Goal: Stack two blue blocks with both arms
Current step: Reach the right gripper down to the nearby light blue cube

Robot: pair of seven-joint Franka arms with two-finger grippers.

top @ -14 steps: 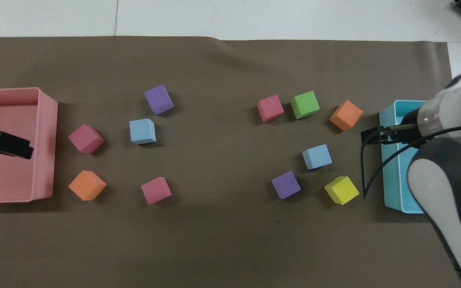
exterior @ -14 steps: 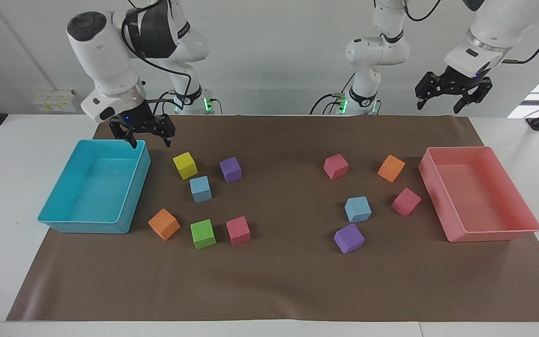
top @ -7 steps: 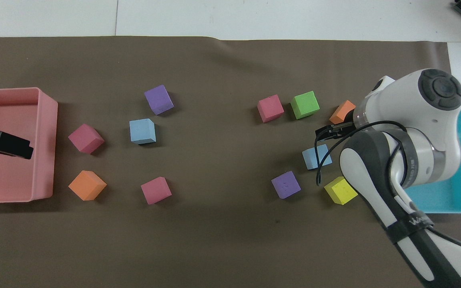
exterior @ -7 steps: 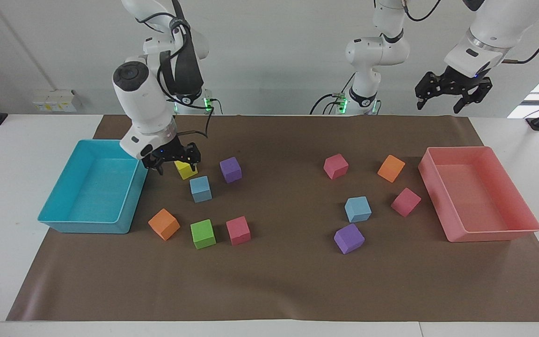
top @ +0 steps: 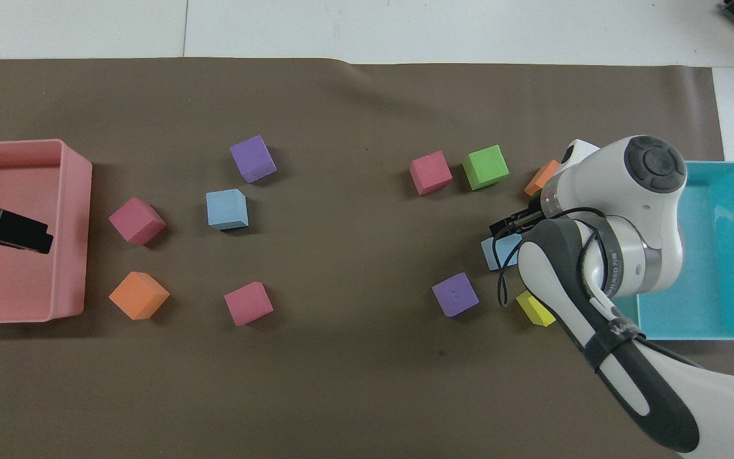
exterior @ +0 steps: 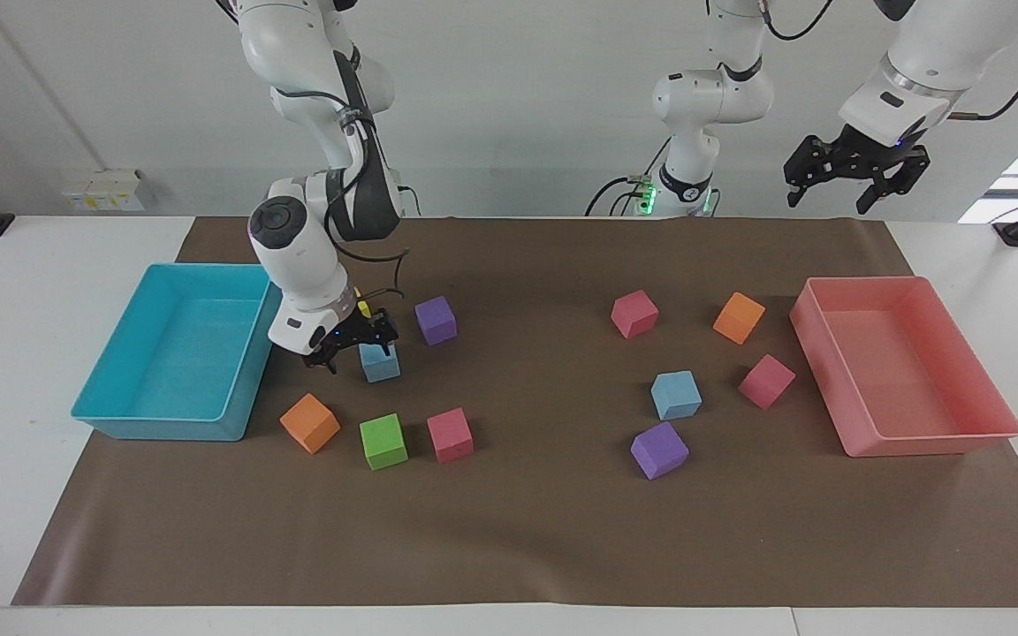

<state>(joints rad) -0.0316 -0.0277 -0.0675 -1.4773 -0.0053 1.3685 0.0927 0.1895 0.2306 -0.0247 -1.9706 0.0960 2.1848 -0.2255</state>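
Note:
One blue block (exterior: 381,364) lies at the right arm's end of the table, among other cubes; in the overhead view most of it (top: 494,253) shows beside the arm. My right gripper (exterior: 355,352) is open and low over this block, its fingers spread near the block's top. I cannot tell whether they touch it. The second blue block (exterior: 676,394) lies free toward the left arm's end and also shows in the overhead view (top: 227,209). My left gripper (exterior: 857,173) waits open, raised over the pink tray (top: 77,191).
A cyan tray (exterior: 120,417) stands beside the right gripper. Purple (exterior: 436,320), orange (exterior: 309,423), green (exterior: 383,441), pink (exterior: 450,435) and yellow (top: 536,309) cubes surround the first block. A purple cube (exterior: 659,450) and pink cubes (exterior: 766,381) lie by the second.
My right arm has swung from the cyan tray's corner and come down over the blue block. The left arm and all cubes have not moved.

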